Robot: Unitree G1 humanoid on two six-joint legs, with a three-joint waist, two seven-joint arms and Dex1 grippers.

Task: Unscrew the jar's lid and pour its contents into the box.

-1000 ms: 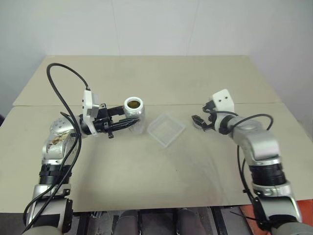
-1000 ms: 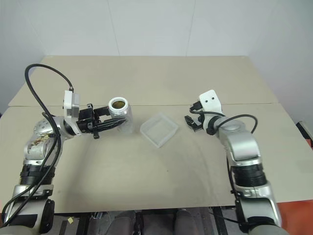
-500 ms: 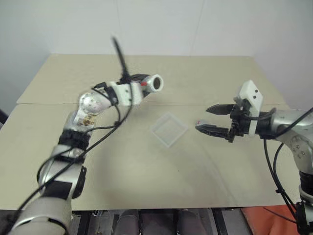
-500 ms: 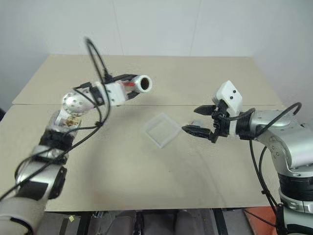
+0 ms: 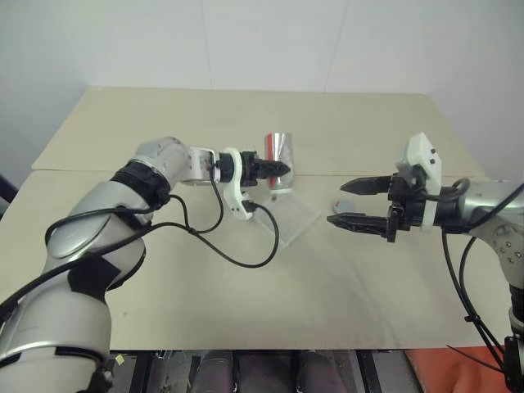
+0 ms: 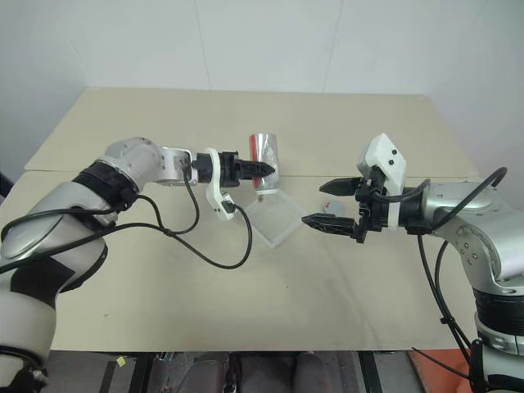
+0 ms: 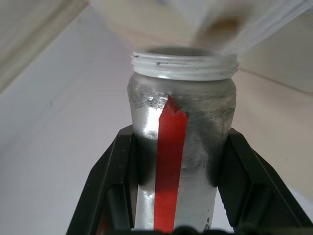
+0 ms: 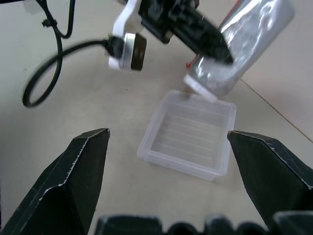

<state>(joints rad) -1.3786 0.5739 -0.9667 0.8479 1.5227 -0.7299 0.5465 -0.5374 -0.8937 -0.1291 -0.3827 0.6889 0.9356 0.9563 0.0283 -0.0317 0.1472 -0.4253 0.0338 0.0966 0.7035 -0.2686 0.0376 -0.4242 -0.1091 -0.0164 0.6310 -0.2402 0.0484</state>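
The jar [image 5: 279, 154] is silvery with a red stripe and has no lid on. My left gripper [image 5: 276, 169] is shut on it and holds it tipped, mouth [image 8: 201, 91] down, over the far corner of the clear box [image 5: 291, 218]. In the left wrist view the black fingers [image 7: 119, 161] clamp the jar [image 7: 195, 122], and a brownish blur [image 7: 224, 22], perhaps the contents, shows past its open mouth. My right gripper [image 5: 336, 203] hovers open to the right of the box. The grey lid [image 6: 332, 211] lies on the table behind its fingers.
The beige table [image 5: 246, 311] has a seam running across it behind the box, and a white wall stands at the back. A black cable [image 5: 237, 255] loops from my left wrist down onto the table, left of the box.
My left arm has swung the jar to the right and rolled it from upright to mouth-down over the box. The right gripper rose off the table earlier and has stayed put since.
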